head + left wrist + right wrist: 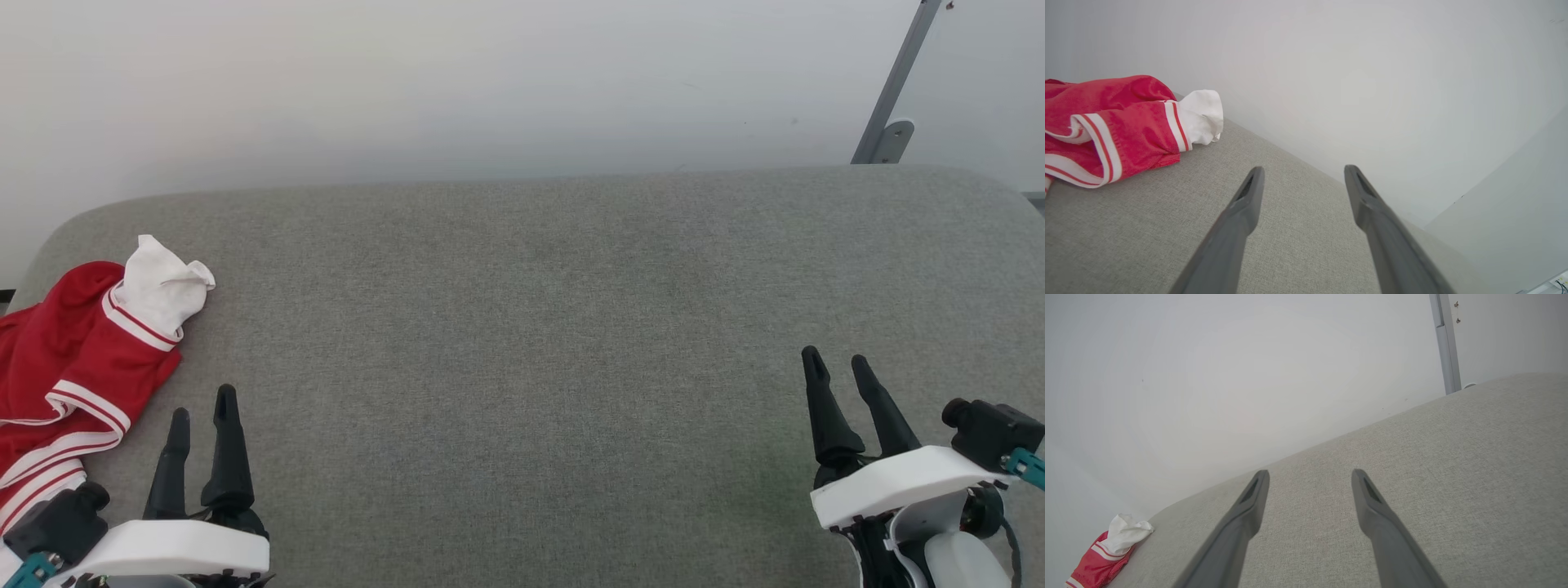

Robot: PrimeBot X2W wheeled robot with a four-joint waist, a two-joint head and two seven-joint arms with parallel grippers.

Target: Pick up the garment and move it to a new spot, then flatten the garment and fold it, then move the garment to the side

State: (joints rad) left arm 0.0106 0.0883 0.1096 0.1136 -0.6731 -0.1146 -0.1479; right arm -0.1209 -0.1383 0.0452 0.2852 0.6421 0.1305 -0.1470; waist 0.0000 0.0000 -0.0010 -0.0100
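the first step, picking up the garment, had not begun. the garment [73, 359] lay crumpled at the far left edge of the grey upholstered surface [522, 343], on the robot's left, partly running past the head view's left border. one white sleeve end [163, 290] stuck up from the heap toward the pale wall [490, 82], with striped trim just below it. nothing held the cloth.

the left gripper [202, 402] hovered just beside the garment's near hem, to its right, fingers pointing away from the robot, jaws wide apart and empty. it did not touch the surface. in the left wrist view the red cloth sat off to the upper left of the fingers, not between them. the right gripper [834, 356] was well apart from the garment, at the opposite side of the surface, jaws likewise spread with nothing in them. a grey metal post [890, 90] stood behind it against the wall.

by my reading, the next move called for the left arm to swing leftward until its fingers straddled a fold of red fabric, then dip and close on it. the heap was soft and bunched, so pinching a thick ridge seemed safer than a flat layer. the middle of the surface looked a fair new spot, within the right gripper's reach for flattening.
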